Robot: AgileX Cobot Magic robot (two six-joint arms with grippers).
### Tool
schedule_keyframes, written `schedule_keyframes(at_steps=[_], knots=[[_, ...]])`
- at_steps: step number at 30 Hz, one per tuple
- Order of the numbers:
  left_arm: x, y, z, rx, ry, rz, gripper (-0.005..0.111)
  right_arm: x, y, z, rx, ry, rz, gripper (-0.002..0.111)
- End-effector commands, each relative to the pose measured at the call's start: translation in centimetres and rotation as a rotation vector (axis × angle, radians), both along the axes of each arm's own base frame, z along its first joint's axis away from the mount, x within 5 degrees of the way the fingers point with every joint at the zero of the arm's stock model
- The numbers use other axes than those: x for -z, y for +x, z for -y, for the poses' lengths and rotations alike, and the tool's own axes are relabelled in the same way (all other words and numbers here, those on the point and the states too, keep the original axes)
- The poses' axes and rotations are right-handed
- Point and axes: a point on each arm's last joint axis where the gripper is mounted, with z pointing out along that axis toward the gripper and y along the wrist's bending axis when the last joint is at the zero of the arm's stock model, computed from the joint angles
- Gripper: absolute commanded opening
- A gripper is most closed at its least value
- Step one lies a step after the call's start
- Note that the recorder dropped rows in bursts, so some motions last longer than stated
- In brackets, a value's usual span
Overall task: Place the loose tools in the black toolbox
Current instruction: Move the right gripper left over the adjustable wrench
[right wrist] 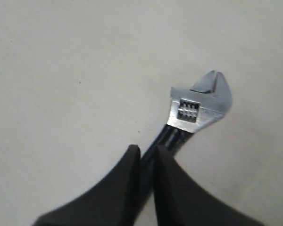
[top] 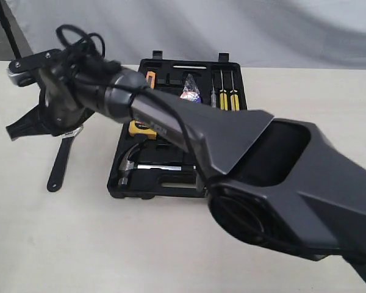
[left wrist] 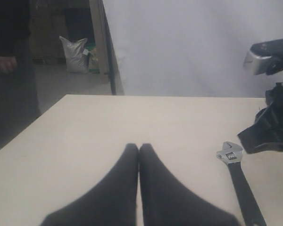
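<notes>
Right gripper (right wrist: 147, 153): fingers nearly shut, empty, above the black handle of the wrench (right wrist: 198, 106), just behind its silver head. Left gripper (left wrist: 139, 149): fingers pressed together, empty, well above the table (left wrist: 108, 127). Wrench, location: outside the toolbox (top: 127, 190), at nine o'clock of it in the exterior view, handle trailing toward seven o'clock, lying on the table. Hammer (top: 129, 163): lying in the toolbox, at its near edge. Handling, wrench: solid steel, so likely rigid, heavy for its size and head-heavy (no fear of breakage). The smooth, narrow handle may swivel in a two-finger pinch. Hold: close to the head looks sound, since the weight sits there. A grip at the tail would probably let the head droop.
</notes>
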Motion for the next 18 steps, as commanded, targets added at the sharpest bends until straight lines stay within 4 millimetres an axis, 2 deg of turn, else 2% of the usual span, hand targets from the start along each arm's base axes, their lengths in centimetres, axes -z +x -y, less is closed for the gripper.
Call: schedule_keyframes(at_steps=[1,3,5,13,18], knots=[[0.1,-0.2,0.0,-0.001,-0.027,0.005,0.001,1.9,0.6,-0.7,0.061,0.069,0.027,0.039],[0.1,-0.2,0.0,-0.001,-0.027,0.005,0.001,1.9,0.8,-0.5,0.081,0.085,0.018,0.050],[0.1,-0.2,0.0,-0.001,-0.027,0.005,0.001,1.8,1.2,-0.2,0.093,0.090,0.020,0.053],[0.1,-0.2,0.0,-0.001,-0.027,0.005,0.001,2.0,1.6,0.5,0.127,0.091,-0.013,0.054],[0.1,-0.2,0.0,-0.001,-0.027,0.005,0.001,3.0,0.7,-0.1,0.077,0.115,-0.129,0.054]])
